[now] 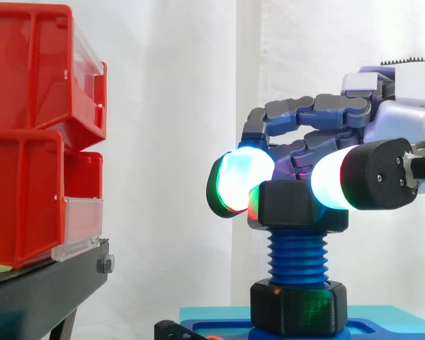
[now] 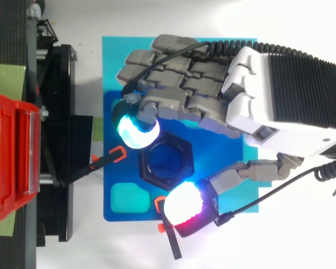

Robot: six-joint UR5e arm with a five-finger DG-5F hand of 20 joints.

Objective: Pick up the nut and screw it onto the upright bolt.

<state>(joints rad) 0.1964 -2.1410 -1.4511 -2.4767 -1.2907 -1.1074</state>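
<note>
- The biggest things are the red plastic bins [image 1: 28, 71] on a black stand [image 1: 49, 283]. They sit well off to the left of the bolt in the side view. I count two bins, one on top of the other.
- Next is the one grey and white robot hand [image 1: 319, 117]. It reaches over the top of the bolt from the right.
- Under the bolt lies one flat dark blue plate [image 2: 115, 176], and that rests on one light blue mat [image 2: 115, 56].
- There is one fat blue bolt with screw ridges [image 1: 297, 255]. It stands straight up from the plate, so its long way runs up and down.
- At the foot of the bolt sits one black six-sided bottom nut [image 1: 297, 308].
- A second black six-sided nut [image 1: 297, 205] sits on the very top of the bolt. This top nut is the one to screw on. From above, the blue bolt shows through its hole, so the hole looks lined up with the bolt.
- The hand's fingers are curled over, and its glowing pads [image 1: 244, 177] squeeze the top nut from two sides, one on the far left and one on the near right. The nut is right under the hand.
- I think the next move is to turn the nut around the bolt's up-and-down line.
</note>
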